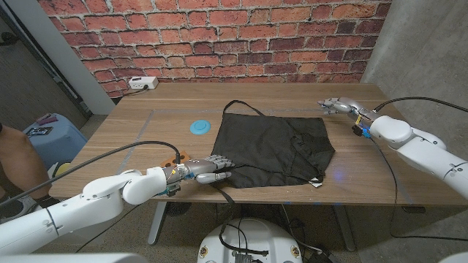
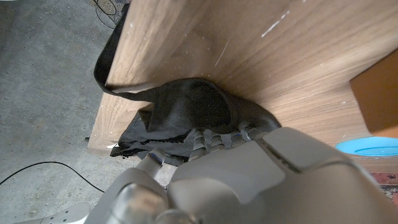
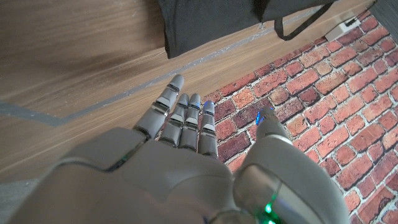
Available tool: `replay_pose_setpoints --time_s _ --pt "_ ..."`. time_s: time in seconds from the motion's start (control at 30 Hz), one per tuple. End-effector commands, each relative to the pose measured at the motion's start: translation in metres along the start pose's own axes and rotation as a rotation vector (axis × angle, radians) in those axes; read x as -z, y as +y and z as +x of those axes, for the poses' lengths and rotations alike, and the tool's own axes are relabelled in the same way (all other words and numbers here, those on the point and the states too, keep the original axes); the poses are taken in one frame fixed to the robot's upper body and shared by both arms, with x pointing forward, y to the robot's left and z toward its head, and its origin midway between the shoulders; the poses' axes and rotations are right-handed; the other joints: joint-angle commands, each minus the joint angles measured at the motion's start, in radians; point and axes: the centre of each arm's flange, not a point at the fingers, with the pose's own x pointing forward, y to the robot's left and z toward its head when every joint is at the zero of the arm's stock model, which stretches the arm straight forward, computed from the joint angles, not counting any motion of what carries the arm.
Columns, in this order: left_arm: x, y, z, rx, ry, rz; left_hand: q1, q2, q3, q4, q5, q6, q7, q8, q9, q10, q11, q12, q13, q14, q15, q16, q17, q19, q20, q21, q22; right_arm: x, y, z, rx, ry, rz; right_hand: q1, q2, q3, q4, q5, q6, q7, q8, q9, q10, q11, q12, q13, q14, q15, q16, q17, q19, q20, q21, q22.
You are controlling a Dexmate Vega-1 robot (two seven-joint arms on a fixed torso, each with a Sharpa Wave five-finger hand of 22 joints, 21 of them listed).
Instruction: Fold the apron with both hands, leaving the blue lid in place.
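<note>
The apron (image 1: 274,150) lies spread mid-counter, a black, limp, matte cloth, roughly square, with a thin strap looping off its far edge and another strap dangling over the near edge. My left hand (image 1: 210,170) sits at the near-left corner; in the left wrist view its fingers (image 2: 214,138) are open against a bunched hump of fabric, so I judge it is not gripping that corner. My right hand (image 1: 338,107) hangs over the far-right part of the counter (image 1: 139,131), well apart from the cloth, fingers extended close together and holding nothing.

To do this fold well, I think the right hand needs to come in and take the near-right corner first, so both corners lift level and the fabric doesn't skew. This cloth will sag and drag, so I'd lift low and carry it evenly toward the far edge.

The blue lid (image 1: 200,126) is a flat round disc just beside the apron's far-left corner; I'd keep the cloth from sweeping it. The counter is smooth wood grain.
</note>
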Motion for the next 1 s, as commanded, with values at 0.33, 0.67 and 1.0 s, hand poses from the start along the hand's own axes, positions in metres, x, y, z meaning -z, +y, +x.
replay_pose_setpoints --time_s 0.33,0.67,1.0 --pt "0.000 0.000 0.002 0.008 -0.010 -0.003 0.004 0.016 -0.013 0.001 -0.005 0.000 -0.009 -0.004 0.002 0.004 -0.002 -0.003 0.001 -0.066 -0.007 0.004 0.003 -0.123 0.000 0.010 0.004 -0.001 -0.008 0.014 -0.012 0.101 -0.271 0.111 -0.027 0.017 -0.016 -0.001 0.077 -0.009 0.018 0.004 0.078 -0.015 0.036 0.016 0.064 -0.023 0.017 0.011 0.037 0.010 0.008 0.002" --pt "0.000 0.001 0.003 0.004 -0.016 0.002 0.006 0.028 -0.030 0.001 -0.008 0.003 -0.009 -0.007 0.003 0.008 -0.001 -0.005 0.001 -0.062 -0.008 0.003 0.003 -0.122 0.000 0.011 0.003 0.004 -0.009 0.020 -0.031 0.138 -0.345 0.153 -0.044 0.020 -0.015 0.001 0.090 -0.012 0.017 0.004 0.094 -0.024 0.044 0.021 0.079 -0.031 0.021 0.016 0.048 0.011 0.007 0.002" --pt "0.000 0.001 0.003 0.003 -0.018 0.003 0.006 0.031 -0.037 0.000 -0.009 0.008 -0.009 -0.007 0.003 0.013 -0.002 -0.004 0.002 -0.056 -0.007 0.004 0.003 -0.117 -0.001 0.013 0.003 0.008 -0.005 0.023 -0.047 0.161 -0.392 0.184 -0.051 0.018 -0.007 0.003 0.123 -0.018 0.021 0.005 0.125 -0.029 0.063 0.030 0.103 -0.042 0.030 0.025 0.052 0.013 0.004 0.003"
